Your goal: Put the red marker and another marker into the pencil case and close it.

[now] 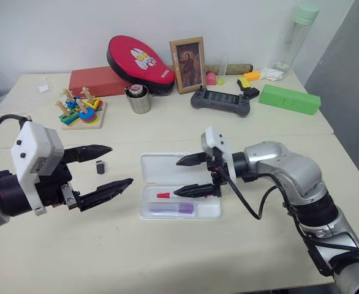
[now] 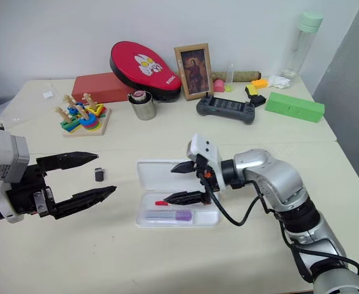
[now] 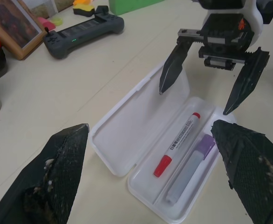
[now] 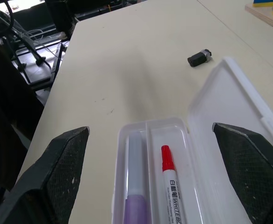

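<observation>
The white pencil case [image 1: 161, 167] lies open in the middle of the table, its lid folded flat behind the tray. In the tray the red marker [image 3: 178, 142] rests beside the lilac marker [image 3: 190, 169], side by side along the tray's length. My right gripper [image 1: 177, 177] hovers just above the case, pointing left, open and empty. My left gripper [image 1: 121, 164] stands open to the left of the case, apart from it and holding nothing.
A small black piece [image 1: 100, 166] lies on the table left of the case, near my left fingers. Along the back stand a wooden stacking toy [image 1: 81, 111], a metal cup [image 1: 139, 100], a picture frame [image 1: 187, 64], a game controller [image 1: 221, 101] and a green box [image 1: 290, 99].
</observation>
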Controlling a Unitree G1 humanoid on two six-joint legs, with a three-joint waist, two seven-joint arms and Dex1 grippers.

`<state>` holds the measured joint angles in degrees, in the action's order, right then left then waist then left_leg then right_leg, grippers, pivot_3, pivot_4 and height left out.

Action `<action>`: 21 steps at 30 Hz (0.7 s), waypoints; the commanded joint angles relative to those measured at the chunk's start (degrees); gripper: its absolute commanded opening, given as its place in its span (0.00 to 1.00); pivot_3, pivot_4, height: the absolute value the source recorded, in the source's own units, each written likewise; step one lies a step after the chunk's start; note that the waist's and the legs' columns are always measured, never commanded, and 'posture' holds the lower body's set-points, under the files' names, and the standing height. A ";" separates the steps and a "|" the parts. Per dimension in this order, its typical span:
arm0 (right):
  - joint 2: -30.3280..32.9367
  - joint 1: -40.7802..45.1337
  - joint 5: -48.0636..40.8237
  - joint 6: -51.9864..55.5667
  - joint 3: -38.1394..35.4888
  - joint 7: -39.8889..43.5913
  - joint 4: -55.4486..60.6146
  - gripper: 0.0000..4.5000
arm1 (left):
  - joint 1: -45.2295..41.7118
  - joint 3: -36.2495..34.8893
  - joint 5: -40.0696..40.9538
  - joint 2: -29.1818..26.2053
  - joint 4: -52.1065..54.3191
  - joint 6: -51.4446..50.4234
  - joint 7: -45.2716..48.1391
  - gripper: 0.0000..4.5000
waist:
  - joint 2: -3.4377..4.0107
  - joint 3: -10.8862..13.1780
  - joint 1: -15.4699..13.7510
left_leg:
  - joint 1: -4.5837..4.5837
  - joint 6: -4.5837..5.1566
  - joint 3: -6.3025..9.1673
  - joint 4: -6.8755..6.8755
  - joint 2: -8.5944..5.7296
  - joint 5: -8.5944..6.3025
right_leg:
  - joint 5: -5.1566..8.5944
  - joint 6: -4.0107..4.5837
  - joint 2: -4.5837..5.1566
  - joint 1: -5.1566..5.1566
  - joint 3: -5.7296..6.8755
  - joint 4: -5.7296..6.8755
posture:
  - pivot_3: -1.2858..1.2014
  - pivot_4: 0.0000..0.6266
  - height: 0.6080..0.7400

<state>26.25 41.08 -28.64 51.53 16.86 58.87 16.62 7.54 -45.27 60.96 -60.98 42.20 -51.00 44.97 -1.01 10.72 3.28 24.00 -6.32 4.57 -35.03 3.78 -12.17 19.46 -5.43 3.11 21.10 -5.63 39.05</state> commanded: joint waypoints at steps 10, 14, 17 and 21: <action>2.35 -1.69 -2.77 -0.50 -0.68 -0.51 4.65 0.99 | 0.13 -1.12 -0.30 0.58 0.11 1.13 -0.83 1.00 | 0.00 0.00 0.04 | -0.01 0.00 0.00 0.00 0.00 0.00 | 0.00 0.00 0.00 0.00 0.00 0.01 | 0.52 0.24 1.00; 3.06 -1.62 -2.74 -0.63 -1.50 -0.39 4.36 0.99 | 1.21 -1.78 -0.62 1.29 0.42 1.04 -0.94 1.00 | 0.00 0.00 0.01 | 0.00 0.00 0.00 0.00 0.00 0.00 | 0.00 0.00 0.00 0.00 0.00 0.00 | 0.52 0.24 1.00; 3.99 -1.68 -2.82 -0.67 -2.42 -0.43 4.23 0.99 | 2.42 -2.47 -0.89 2.26 0.87 0.83 -1.57 1.00 | 0.00 0.00 0.02 | 0.00 0.00 0.00 0.00 0.01 0.00 | 0.00 0.00 0.00 0.00 0.00 0.00 | 0.52 0.24 1.00; 5.53 -1.58 -3.57 -0.84 -4.39 -0.16 4.28 0.99 | 4.40 -3.03 -2.26 3.88 1.12 1.37 -2.36 1.00 | -0.01 0.00 -0.02 | 0.00 0.00 0.00 0.00 0.00 0.00 | 0.00 0.00 0.00 0.00 -0.01 0.00 | 0.52 0.24 1.00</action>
<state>30.98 39.08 -30.49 51.66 15.45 58.58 19.13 11.41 -45.72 59.75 -57.86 42.51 -50.75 43.35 -1.01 10.72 3.26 24.00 -6.32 4.57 -35.04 3.78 -12.17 19.46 -5.43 3.11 21.10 -5.64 39.05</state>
